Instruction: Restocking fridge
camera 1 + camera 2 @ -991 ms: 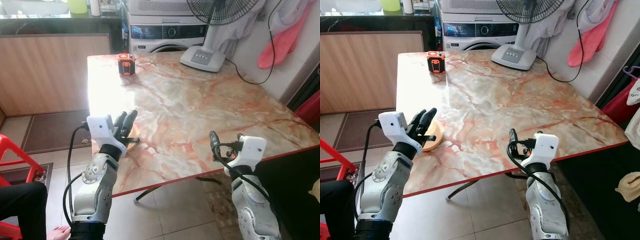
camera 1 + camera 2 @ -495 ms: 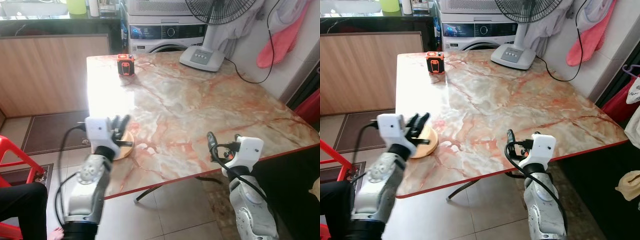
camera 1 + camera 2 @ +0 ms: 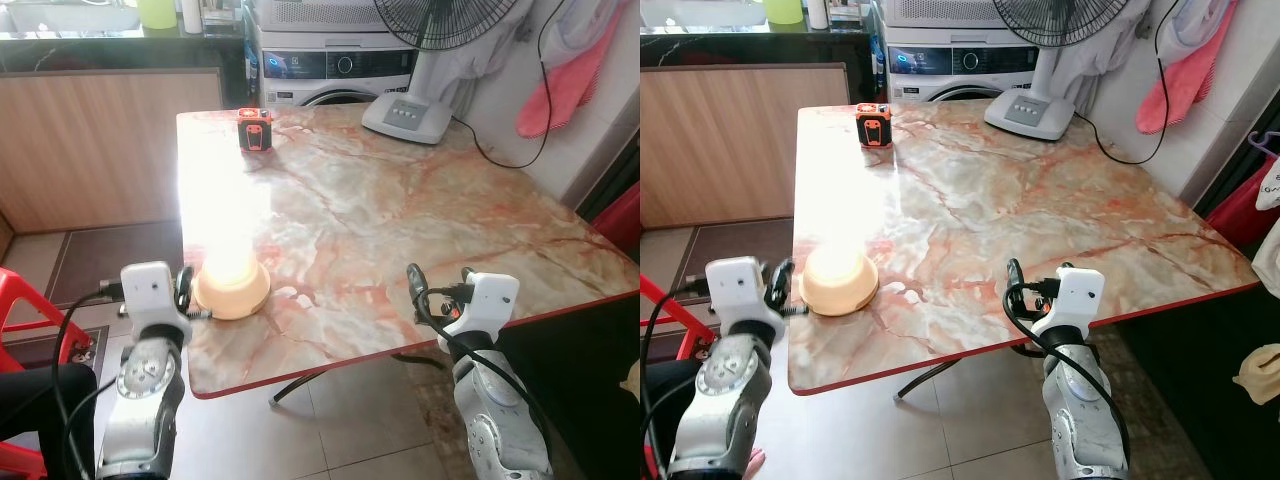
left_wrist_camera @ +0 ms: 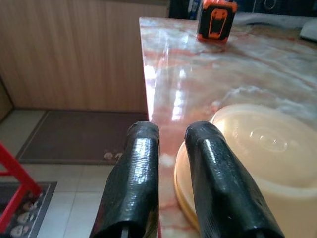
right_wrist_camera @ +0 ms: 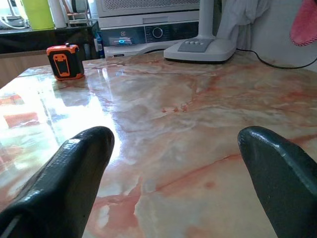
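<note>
Marble-patterned desk (image 3: 400,200) with a red edge fills the middle of the head views. Cream lidded container (image 3: 231,288) sits on the desk near its lower-left corner, washed by bright glare. Left gripper (image 4: 171,148) holds just off the desk's left edge, beside the container; in the left wrist view its fingers (image 4: 137,163) stand nearly together with a narrow gap, closed on nothing, the nearer finger close against the container's rim. Right gripper (image 5: 176,153) sits at the lower edge of the desk, centre-right of the head views; its fingers are spread wide, empty. Small orange-and-black device (image 3: 255,129) stands upright at the far left corner of the desk. White fan base (image 3: 407,117) rests at the far edge, upper middle. Washing machine (image 3: 335,62) behind the desk. Red chair (image 3: 30,310) at lower left.
</note>
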You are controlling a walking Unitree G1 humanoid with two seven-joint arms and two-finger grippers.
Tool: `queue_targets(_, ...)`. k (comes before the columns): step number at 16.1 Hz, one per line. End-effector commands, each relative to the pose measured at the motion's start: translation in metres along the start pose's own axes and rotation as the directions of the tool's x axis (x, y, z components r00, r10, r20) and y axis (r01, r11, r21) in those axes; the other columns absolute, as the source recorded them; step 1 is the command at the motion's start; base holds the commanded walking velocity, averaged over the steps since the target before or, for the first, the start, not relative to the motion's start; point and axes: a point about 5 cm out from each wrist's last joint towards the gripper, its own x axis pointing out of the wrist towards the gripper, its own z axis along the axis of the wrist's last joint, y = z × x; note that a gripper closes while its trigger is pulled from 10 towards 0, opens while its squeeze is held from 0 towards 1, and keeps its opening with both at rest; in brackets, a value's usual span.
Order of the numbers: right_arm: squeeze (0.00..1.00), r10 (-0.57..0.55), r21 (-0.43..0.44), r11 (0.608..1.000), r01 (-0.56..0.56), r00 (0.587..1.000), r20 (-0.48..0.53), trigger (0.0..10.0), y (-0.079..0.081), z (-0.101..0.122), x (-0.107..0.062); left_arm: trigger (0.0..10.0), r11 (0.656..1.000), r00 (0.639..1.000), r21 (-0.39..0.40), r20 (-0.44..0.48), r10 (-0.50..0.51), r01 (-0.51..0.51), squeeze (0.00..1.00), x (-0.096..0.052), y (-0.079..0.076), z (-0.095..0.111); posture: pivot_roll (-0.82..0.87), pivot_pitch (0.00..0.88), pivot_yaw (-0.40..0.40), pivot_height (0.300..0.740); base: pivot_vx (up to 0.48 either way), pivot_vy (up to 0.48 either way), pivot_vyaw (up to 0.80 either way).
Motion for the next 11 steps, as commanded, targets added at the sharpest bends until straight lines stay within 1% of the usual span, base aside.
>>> queue_targets(1,0.0,-0.003,-0.004,1.0,0.003,1.0,-0.021,10.0,-0.001,-0.003,0.002,10.0,1.0,1.0,-0.007,-0.001,-0.008,0.008,0.0,0.001,-0.004,0.002,-0.04,0.0,-0.081,0.74,0.0,0.0,0.0)
queue_targets(3,0.0,0.001,-0.003,1.0,-0.002,1.0,-0.021,10.0,0.0,-0.002,0.002,10.0,0.998,1.0,-0.063,-0.016,-0.023,0.022,0.0,0.007,-0.009,0.003,-0.05,0.0,-0.08,0.74,0.0,0.0,0.0)
queue_targets(4,0.0,0.001,-0.003,1.0,-0.001,1.0,-0.021,10.0,0.0,-0.002,0.002,10.0,0.997,0.999,-0.068,-0.02,-0.037,0.035,0.0,0.008,-0.011,0.003,-0.05,0.0,-0.079,0.74,0.0,0.0,0.0)
queue_targets(5,0.0,-0.002,-0.004,1.0,0.001,1.0,-0.022,10.0,-0.001,-0.002,0.001,10.0,0.991,0.993,-0.1,-0.061,-0.098,0.092,0.0,0.011,-0.019,-0.001,-0.05,0.0,-0.08,0.74,0.0,0.0,0.0)
queue_targets(6,0.0,-0.002,-0.004,1.0,0.002,1.0,-0.022,10.0,-0.001,-0.002,0.001,10.0,0.989,0.991,-0.104,-0.07,-0.113,0.106,0.0,0.012,-0.021,-0.002,-0.05,0.0,-0.08,0.74,0.0,0.0,0.0)
queue_targets(7,0.0,-0.002,-0.006,1.0,0.002,1.0,-0.024,10.0,-0.002,-0.003,0.001,10.0,0.977,0.982,-0.16,-0.108,-0.157,0.138,0.0,0.013,-0.027,-0.006,-0.05,0.0,-0.08,0.74,0.0,0.0,0.0)
queue_targets(9,0.0,0.0,-0.007,1.0,0.0,1.0,-0.027,10.0,-0.002,-0.003,0.001,10.0,0.958,0.97,-0.23,-0.134,-0.204,0.17,0.0,0.013,-0.036,-0.009,-0.06,0.0,-0.081,0.74,0.0,0.0,0.0)
queue_targets(10,0.0,0.002,-0.007,1.0,-0.002,1.0,-0.027,10.0,-0.001,-0.002,0.002,10.0,0.94,0.964,-0.291,-0.142,-0.225,0.177,0.0,0.014,-0.042,-0.009,-0.06,0.0,-0.082,0.74,0.0,0.0,0.0)
queue_targets(11,0.0,0.003,-0.007,1.0,-0.003,1.0,-0.027,10.0,-0.001,-0.002,0.002,10.0,0.933,0.961,-0.311,-0.145,-0.237,0.184,0.0,0.015,-0.044,-0.008,-0.06,0.0,-0.083,0.74,0.0,0.0,0.0)
